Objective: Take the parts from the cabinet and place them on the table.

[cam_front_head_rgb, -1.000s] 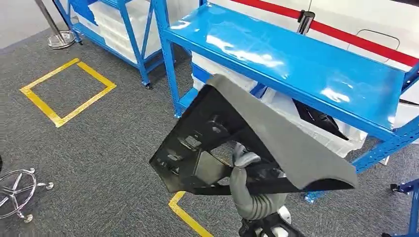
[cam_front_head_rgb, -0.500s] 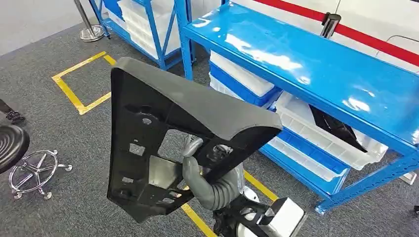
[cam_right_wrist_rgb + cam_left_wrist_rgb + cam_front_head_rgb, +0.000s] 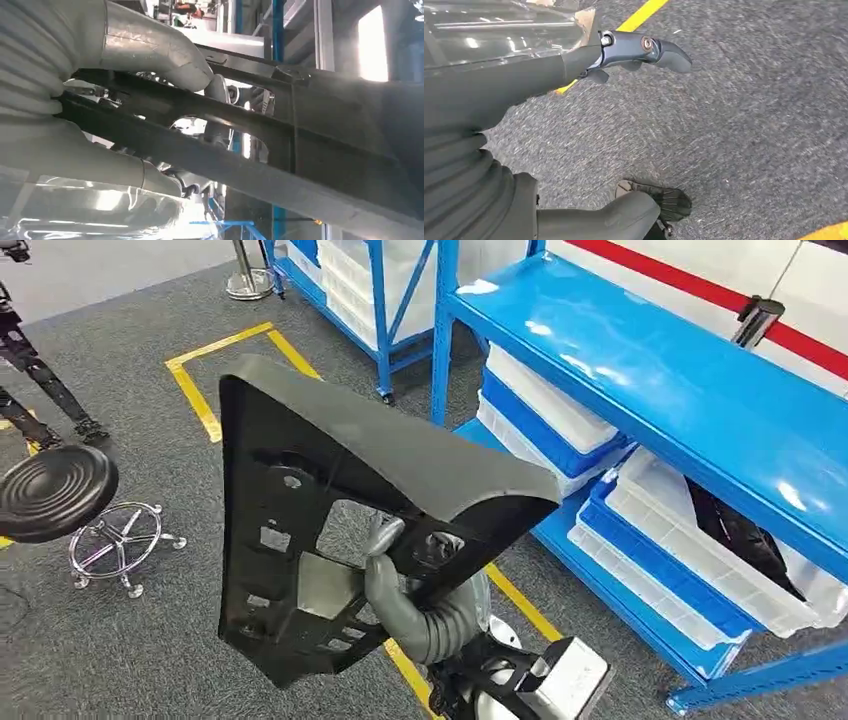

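A large black plastic part [image 3: 300, 500] with a grey outer face is held up in front of me, standing nearly on edge above the carpet. My right hand [image 3: 400, 600] grips it through an opening near its lower middle. In the right wrist view the grey fingers [image 3: 150, 50] wrap round a black rib of the part [image 3: 325, 130]. My left hand [image 3: 524, 80] hangs over grey carpet with its fingers apart and nothing in it. To the right stands the blue cabinet [image 3: 640, 370], and another black part [image 3: 735, 530] lies in a white bin [image 3: 690, 570] on its lower level.
A black round stool [image 3: 55, 490] on a chrome wheeled base stands at the left. Yellow tape [image 3: 215, 350] marks a square on the carpet. A second blue rack [image 3: 385, 300] with white bins is at the back. Another robot's dark legs [image 3: 40, 380] are at the far left.
The whole picture has shifted right as the camera turned left, bringing the stool into view. The held part swung from lying tilted to standing nearly on edge, still in my right hand.
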Action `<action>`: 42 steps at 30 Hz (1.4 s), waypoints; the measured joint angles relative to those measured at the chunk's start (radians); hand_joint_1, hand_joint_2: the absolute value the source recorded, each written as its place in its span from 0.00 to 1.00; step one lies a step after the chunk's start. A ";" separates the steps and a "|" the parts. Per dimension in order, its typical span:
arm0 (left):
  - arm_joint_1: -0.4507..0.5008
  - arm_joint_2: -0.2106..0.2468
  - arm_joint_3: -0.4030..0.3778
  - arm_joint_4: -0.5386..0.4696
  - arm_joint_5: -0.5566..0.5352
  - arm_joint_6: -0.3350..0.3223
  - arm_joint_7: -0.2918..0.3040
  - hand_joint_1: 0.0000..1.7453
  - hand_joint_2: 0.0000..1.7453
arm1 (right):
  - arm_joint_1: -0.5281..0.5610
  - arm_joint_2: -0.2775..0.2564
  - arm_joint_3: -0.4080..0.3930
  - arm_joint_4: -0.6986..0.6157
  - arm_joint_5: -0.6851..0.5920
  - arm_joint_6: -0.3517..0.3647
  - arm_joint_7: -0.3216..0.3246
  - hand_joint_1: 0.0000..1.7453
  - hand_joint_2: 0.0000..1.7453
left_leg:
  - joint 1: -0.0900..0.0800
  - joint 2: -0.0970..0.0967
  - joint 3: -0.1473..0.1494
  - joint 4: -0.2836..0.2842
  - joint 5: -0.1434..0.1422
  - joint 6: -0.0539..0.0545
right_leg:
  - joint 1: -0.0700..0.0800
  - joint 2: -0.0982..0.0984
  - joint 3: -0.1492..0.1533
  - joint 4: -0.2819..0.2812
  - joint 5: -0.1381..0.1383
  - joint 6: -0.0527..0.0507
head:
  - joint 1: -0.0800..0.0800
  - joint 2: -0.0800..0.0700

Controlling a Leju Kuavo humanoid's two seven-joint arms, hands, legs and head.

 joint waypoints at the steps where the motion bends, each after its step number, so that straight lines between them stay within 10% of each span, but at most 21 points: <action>1: 0.000 -0.002 0.000 0.000 0.000 0.000 0.000 0.00 1.00 | 0.000 0.000 0.000 0.000 0.000 0.000 0.000 1.00 1.00 | 0.000 -0.014 0.002 0.000 0.001 -0.001 | -0.002 0.011 0.051 -0.106 0.044 0.007 | 0.000 0.000; 3: -0.002 -0.004 0.000 0.000 0.000 0.000 0.000 0.00 1.00 | 0.000 0.001 0.000 0.000 0.000 0.000 0.000 1.00 1.00 | -0.009 -0.034 -0.003 0.008 0.001 -0.011 | -0.005 0.062 0.100 -0.227 0.083 0.001 | 0.001 0.000; 7: 0.005 -0.004 0.000 0.000 0.000 0.000 0.001 0.00 1.00 | -0.002 0.003 0.001 0.000 0.000 0.000 0.000 1.00 1.00 | 0.000 -0.061 -0.017 0.003 0.009 -0.036 | -0.010 0.028 0.105 -0.232 0.096 -0.021 | 0.000 0.000; 10: 0.004 -0.005 0.000 0.000 0.000 0.000 0.001 0.00 1.00 | -0.005 0.006 0.000 0.000 0.000 0.000 0.000 1.00 1.00 | 0.003 0.037 -0.074 0.131 -0.077 -0.047 | -0.012 -0.001 0.105 -0.237 0.099 -0.037 | -0.013 0.000; 13: 0.003 -0.005 0.000 0.000 0.000 0.000 0.001 0.00 1.00 | -0.005 0.007 0.000 0.004 0.000 0.000 0.000 1.00 1.00 | 0.010 0.055 -0.166 0.321 -0.145 -0.060 | -0.006 -0.036 0.103 -0.236 0.097 -0.039 | -0.012 0.000; 16: 0.005 -0.005 0.000 0.000 0.000 0.000 0.001 0.00 1.00 | -0.005 0.007 0.000 0.006 0.000 0.000 0.000 1.00 1.00 | 0.018 0.073 -0.082 0.159 -0.048 -0.064 | -0.006 -0.064 0.106 -0.236 0.094 -0.040 | -0.012 0.000; 18: 0.002 -0.005 0.000 0.000 0.000 0.000 0.001 0.00 1.00 | -0.005 0.010 0.000 0.005 0.000 0.000 0.000 1.00 1.00 | 0.011 0.138 -0.002 0.013 -0.018 -0.064 | 0.006 -0.077 0.108 -0.234 0.087 -0.031 | -0.013 0.000; 22: 0.001 -0.006 0.000 0.000 0.000 0.000 0.001 0.00 1.00 | -0.007 0.010 0.001 0.005 0.000 0.000 0.001 1.00 1.00 | 0.000 0.091 -0.011 0.010 -0.011 -0.034 | 0.008 -0.108 0.112 -0.236 0.083 -0.015 | -0.007 0.000; 25: 0.000 -0.007 0.000 0.000 0.000 0.000 0.002 0.00 1.00 | -0.007 0.011 0.001 0.005 0.000 0.000 -0.001 1.00 1.00 | 0.009 0.067 0.000 -0.003 0.001 -0.011 | 0.001 -0.027 0.065 -0.122 0.019 -0.017 | -0.004 0.000; 28: -0.002 -0.006 0.000 0.000 0.000 0.000 0.001 0.00 1.00 | -0.003 0.005 0.002 0.008 0.000 0.000 0.000 1.00 1.00 | 0.008 0.033 -0.003 -0.002 0.001 -0.009 | 0.000 -0.006 -0.049 0.101 -0.055 -0.021 | 0.004 0.000; 30: -0.001 -0.006 0.000 0.000 0.000 0.000 0.001 0.00 1.00 | -0.003 0.002 0.003 0.008 0.000 0.000 0.000 1.00 1.00 | 0.008 0.011 -0.002 -0.001 0.001 -0.009 | 0.000 -0.004 -0.030 0.047 -0.016 -0.005 | 0.004 0.000; 33: -0.001 -0.008 0.000 0.000 0.000 0.000 0.001 0.00 1.00 | -0.005 0.002 0.003 0.008 0.000 0.000 0.000 1.00 1.00 | 0.008 -0.017 -0.001 0.001 0.001 -0.016 | -0.012 0.033 0.086 -0.212 0.083 0.014 | 0.007 0.000; 37: 0.006 -0.008 0.001 0.000 -0.001 0.008 0.010 0.00 1.00 | -0.006 0.003 0.003 0.008 -0.010 0.008 0.004 1.00 1.00 | 0.008 -0.037 -0.013 0.002 0.004 -0.039 | -0.005 0.015 0.090 -0.217 0.096 -0.014 | 0.006 0.000; 38: 0.006 -0.008 0.003 -0.001 -0.015 0.036 0.037 0.00 1.00 | -0.012 0.003 0.007 0.010 -0.038 0.033 0.021 1.00 1.00 | 0.011 -0.035 -0.014 0.009 -0.002 -0.043 | -0.019 0.007 0.089 -0.224 0.102 -0.024 | 0.005 0.000; 40: 0.007 -0.032 0.016 0.000 -0.046 0.170 0.181 0.00 1.00 | -0.039 0.009 0.033 0.030 -0.158 0.122 0.034 1.00 1.00 | 0.009 0.038 -0.050 0.090 -0.057 -0.051 | -0.014 -0.005 0.090 -0.224 0.102 -0.038 | -0.008 0.000; 42: -0.006 -0.066 0.022 0.000 -0.065 0.382 0.477 0.00 1.00 | -0.069 0.030 0.070 0.095 -0.317 0.214 -0.005 1.00 1.00 | 0.012 0.054 -0.131 0.257 -0.134 -0.058 | -0.007 -0.023 0.089 -0.223 0.100 -0.041 | -0.010 0.000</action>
